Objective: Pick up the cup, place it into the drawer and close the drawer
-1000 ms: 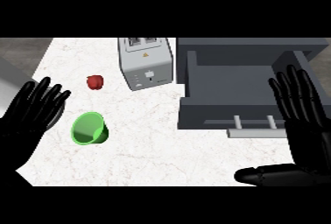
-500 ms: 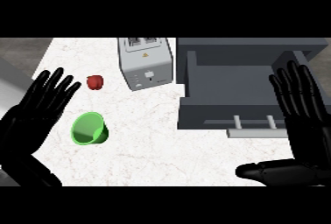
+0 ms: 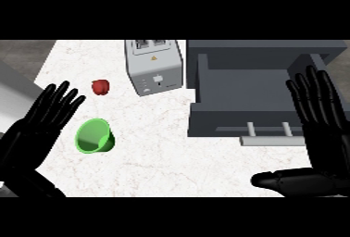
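Head view: left hand (image 3: 37, 132) has moved in from left edge, now just beside green cup (image 3: 94, 135) at centre left; fingers spread, grasping nothing; right hand (image 3: 321, 125) rests released at right edge, unmoved; drawer (image 3: 253, 92) open upper right. Pickup likely just starting.

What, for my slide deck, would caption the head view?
Both open: left robot hand beside the green cup, right robot hand by the open drawer.

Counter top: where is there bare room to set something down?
The widest bare patch of counter lies between the cup and the open drawer, in front of the toaster. The drawer's floor looks bare. It is tighter at the left, where the left hand, cup and a red thing sit close.
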`<move>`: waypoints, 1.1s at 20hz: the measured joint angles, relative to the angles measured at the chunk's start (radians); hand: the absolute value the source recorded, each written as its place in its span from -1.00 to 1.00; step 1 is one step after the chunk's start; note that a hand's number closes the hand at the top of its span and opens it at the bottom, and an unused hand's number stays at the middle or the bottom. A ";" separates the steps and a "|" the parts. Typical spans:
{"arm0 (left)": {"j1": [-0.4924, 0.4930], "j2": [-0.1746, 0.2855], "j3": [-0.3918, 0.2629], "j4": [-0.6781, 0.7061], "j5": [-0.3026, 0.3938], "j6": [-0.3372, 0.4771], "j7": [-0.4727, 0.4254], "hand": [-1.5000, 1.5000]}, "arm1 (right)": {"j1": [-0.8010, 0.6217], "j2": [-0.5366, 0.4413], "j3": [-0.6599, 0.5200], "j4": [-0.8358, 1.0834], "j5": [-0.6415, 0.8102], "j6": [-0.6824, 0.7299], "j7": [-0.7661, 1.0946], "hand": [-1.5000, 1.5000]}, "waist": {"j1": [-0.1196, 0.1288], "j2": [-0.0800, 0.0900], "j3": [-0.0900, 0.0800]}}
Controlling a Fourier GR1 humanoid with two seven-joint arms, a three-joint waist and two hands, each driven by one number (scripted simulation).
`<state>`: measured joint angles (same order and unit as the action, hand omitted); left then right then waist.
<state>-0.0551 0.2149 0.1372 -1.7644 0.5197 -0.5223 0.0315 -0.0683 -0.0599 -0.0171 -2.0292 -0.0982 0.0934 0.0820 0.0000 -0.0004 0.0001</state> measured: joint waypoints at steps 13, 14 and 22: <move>0.012 0.001 0.048 0.208 -0.172 -0.058 -0.145 -1.00 | -0.031 0.001 0.006 -0.027 0.010 -0.015 0.051 -1.00 | -0.001 0.000 0.000; 0.011 0.008 0.058 0.232 -0.182 -0.067 -0.162 -1.00 | -0.040 0.001 0.010 -0.029 0.011 -0.017 0.059 -1.00 | -0.001 0.001 0.000; -0.057 0.025 0.079 0.477 -0.317 -0.087 -0.342 -1.00 | -0.031 -0.013 -0.013 -0.043 -0.022 0.004 0.067 -1.00 | -0.003 0.001 0.000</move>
<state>-0.1116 0.2395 0.2159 -1.2870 0.2027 -0.6097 -0.3109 -0.0995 -0.0730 -0.0304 -2.0718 -0.1205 0.0972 0.1492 -0.0031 0.0003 -0.0002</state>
